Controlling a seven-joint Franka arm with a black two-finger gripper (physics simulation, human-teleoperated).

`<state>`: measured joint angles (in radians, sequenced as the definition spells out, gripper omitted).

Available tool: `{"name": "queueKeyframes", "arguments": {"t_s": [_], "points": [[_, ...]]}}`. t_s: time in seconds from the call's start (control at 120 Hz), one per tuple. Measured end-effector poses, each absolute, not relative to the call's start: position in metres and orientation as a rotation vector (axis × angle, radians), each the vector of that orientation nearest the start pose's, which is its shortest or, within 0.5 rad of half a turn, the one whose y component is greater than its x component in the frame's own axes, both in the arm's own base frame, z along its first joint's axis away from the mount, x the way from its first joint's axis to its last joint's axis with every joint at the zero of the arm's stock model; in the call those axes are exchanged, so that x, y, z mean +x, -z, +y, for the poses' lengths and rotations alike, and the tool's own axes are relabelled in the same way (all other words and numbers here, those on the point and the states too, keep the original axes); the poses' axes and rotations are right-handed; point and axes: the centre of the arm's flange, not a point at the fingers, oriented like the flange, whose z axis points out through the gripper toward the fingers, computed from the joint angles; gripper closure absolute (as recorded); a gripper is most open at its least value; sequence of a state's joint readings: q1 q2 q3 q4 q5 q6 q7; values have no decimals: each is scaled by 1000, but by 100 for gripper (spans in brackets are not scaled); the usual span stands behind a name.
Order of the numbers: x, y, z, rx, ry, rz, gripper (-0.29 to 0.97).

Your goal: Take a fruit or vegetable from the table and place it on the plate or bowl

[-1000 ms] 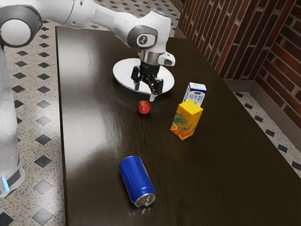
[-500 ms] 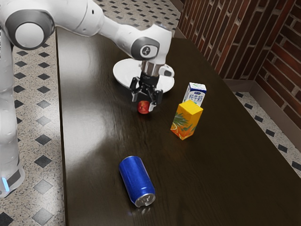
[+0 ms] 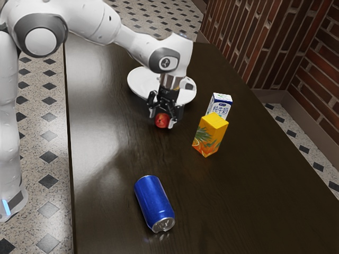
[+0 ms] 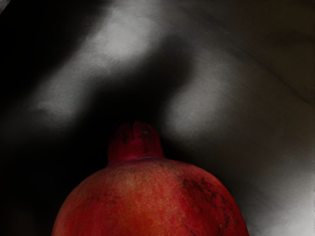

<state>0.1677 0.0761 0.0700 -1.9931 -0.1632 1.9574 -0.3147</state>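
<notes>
The pomegranate (image 3: 161, 121) lies on the dark table (image 3: 254, 185), just off the white plate (image 3: 139, 80), which is at the fruit's 12 o'clock. My gripper (image 3: 163, 116) straddles it, jaws released and spread wider than the fruit. Two cartons (image 3: 210, 135) stand at 3 o'clock, and a blue can (image 3: 153, 202) lies at 6. Under my hand, the fruit's crown (image 4: 135, 140) points away.

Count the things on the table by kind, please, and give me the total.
Fruit: 1, the pomegranate
Plates: 1, the white plate
Cartons: 2, the milk carton and the juice carton
Cans: 1, the blue can
Total: 5
</notes>
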Motion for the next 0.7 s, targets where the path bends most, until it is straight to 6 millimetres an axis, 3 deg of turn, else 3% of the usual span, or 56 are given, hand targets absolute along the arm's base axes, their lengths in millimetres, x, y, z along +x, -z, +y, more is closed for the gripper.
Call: {"name": "queueKeyframes", "arguments": {"t_s": [0.317,0.475,0.558,0.633,0.7], "points": [[549,-411,123,-3107,-171,-1009,3],[550,-412,122,-3104,-164,-1014,31],[550,-413,123,-3098,-157,-1017,39],[547,-427,120,-3094,-124,-1003,41],[540,-462,115,-3089,-49,-958,41]]}}
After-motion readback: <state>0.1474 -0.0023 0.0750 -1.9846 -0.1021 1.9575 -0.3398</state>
